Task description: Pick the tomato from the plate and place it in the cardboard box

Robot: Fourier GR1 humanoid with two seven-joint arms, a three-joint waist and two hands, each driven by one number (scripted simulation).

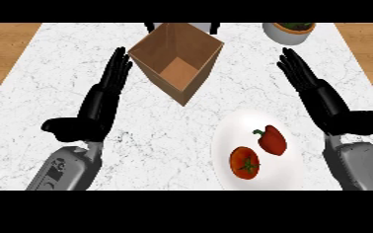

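Head view: I'm watching the black left hand (102, 96) and black right hand (317, 91) holding fingers straight, gripping nothing; the round red tomato (244, 163) is lying on the white round plate (235, 131).

A kitchen: marble counter (167, 128), plate (233, 128) of vegetables.

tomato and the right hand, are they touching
Apart. The head view shows the right hand open, off the right edge of the plate, while the tomato sits on the plate with a plain gap between them.
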